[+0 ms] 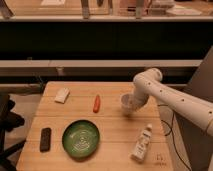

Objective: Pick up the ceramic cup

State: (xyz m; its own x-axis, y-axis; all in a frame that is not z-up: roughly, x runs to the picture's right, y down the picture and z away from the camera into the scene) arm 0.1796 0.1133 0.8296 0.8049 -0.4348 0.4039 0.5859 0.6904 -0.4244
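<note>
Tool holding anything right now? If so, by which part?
Cannot tell. The tool is at the ceramic cup, on the side toward the arm, but whether it grips the cup does not show.

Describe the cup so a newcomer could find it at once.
Look at the wooden table, then at its right half, where the white arm ends in the gripper. The cup is right at the gripper, to the right of the red item. It is short, white and open-topped, unlike the long white bottle lying nearer the front edge.
</note>
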